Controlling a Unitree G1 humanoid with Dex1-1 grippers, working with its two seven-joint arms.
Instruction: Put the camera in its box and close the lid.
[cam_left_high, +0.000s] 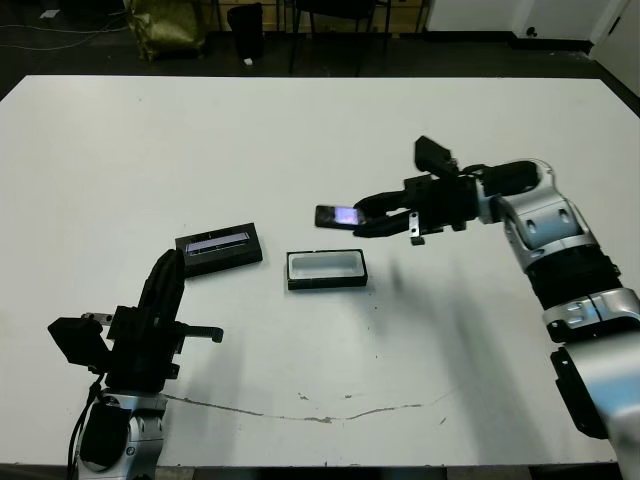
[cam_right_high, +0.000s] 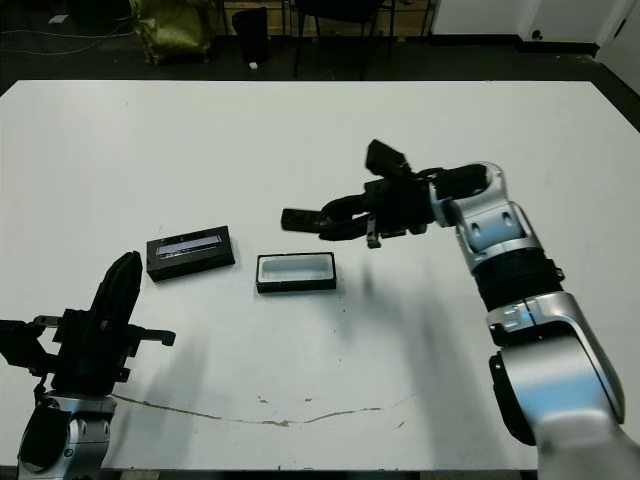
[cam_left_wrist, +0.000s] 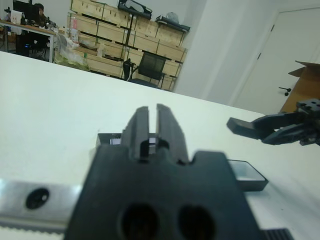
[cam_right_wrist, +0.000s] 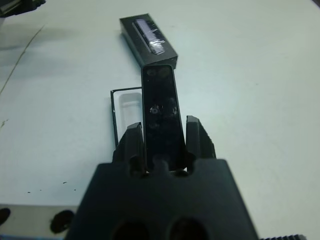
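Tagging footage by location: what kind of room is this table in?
Probably a workshop or lab storeroom: stacked wooden crates along the wall, a black office chair, and a person at a desk beyond the white table.

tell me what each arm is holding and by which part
The right gripper holds the camera by one end, its jaws shut on the long sides; the rest sticks out above the table. The left gripper holds nothing.
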